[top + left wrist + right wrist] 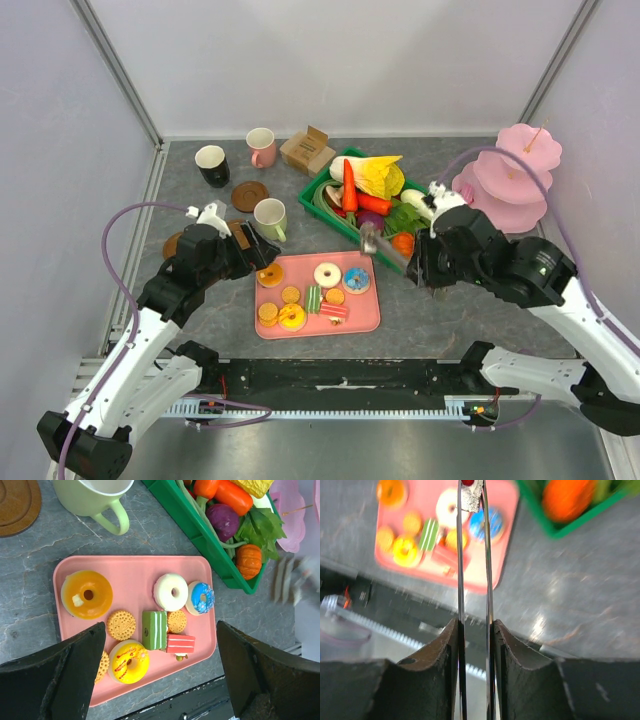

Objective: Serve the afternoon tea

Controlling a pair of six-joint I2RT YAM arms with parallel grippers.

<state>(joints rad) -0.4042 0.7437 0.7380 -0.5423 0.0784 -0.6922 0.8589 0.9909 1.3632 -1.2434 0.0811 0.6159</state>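
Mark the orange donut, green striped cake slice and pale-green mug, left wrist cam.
orange donut (101,596), left wrist view, icing right of the hole.
green striped cake slice (154,629), left wrist view, middle of its top.
pale-green mug (82,502), left wrist view, outer wall.

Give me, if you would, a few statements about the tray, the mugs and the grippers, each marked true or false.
1. The left gripper is open. True.
2. The pale-green mug lies on its side. False: it stands upright on the table, beside the pink tray.
3. Four donuts lie on the pink tray. True: orange, white, blue and yellow.
4. The pumpkin sits on the pink tray. False: it is in the green basket with the other vegetables.
5. The right gripper is closed on metal tongs. True.
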